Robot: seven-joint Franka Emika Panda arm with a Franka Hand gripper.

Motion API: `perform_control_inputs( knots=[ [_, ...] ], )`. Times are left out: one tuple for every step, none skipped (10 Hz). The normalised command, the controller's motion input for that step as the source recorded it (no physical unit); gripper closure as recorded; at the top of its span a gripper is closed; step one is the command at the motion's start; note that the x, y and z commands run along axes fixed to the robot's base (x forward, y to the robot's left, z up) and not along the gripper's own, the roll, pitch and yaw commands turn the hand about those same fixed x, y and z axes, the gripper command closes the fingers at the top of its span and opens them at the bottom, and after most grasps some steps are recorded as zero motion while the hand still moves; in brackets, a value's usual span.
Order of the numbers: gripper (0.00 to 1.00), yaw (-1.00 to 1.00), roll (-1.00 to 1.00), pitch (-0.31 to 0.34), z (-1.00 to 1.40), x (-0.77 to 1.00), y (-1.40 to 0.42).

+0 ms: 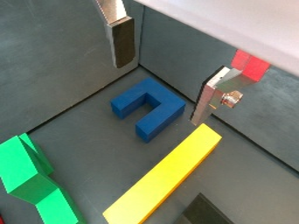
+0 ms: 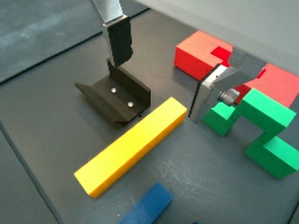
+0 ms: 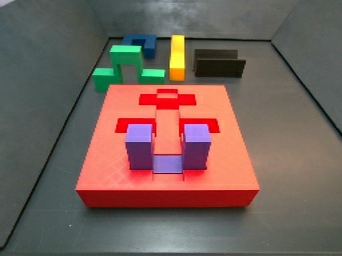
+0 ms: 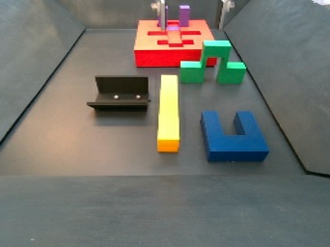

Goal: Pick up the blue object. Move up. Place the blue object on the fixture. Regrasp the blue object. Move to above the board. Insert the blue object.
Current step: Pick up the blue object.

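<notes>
The blue object (image 1: 149,108) is a dark blue U-shaped block lying flat on the grey floor, also seen in both side views (image 3: 131,48) (image 4: 233,135). My gripper (image 1: 162,87) hangs well above it, open, with nothing between the silver fingers (image 1: 121,39). In a wrist view the gripper (image 2: 160,86) shows over the floor between the black fixture (image 2: 114,96) and the red board (image 2: 202,54). The fixture (image 4: 119,94) stands apart from the blue object, with the yellow bar between them. The board (image 3: 107,165) fills the near part of a side view.
A long yellow bar (image 4: 169,111) lies between fixture and blue object. A green stepped block (image 4: 213,63) sits by the board's edge. A purple U-shaped block (image 3: 167,148) stands in a recess of the board. Grey walls enclose the floor.
</notes>
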Motion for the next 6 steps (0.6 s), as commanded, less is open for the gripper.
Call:
perform_control_inputs(
  knots=[
    [0.00,0.00,0.00,-0.069,-0.62,-0.20,0.00],
    [0.00,0.00,-0.02,-0.086,-0.81,-0.41,0.15],
    [0.00,-0.01,0.00,-0.130,-0.84,-0.44,0.14],
    [0.00,-0.04,0.03,-0.203,-0.85,-0.41,0.13],
    [0.00,-0.05,0.07,-0.224,-0.78,-0.37,0.12],
    [0.00,-0.08,0.08,-0.211,-0.77,-0.33,0.15]
  ],
)
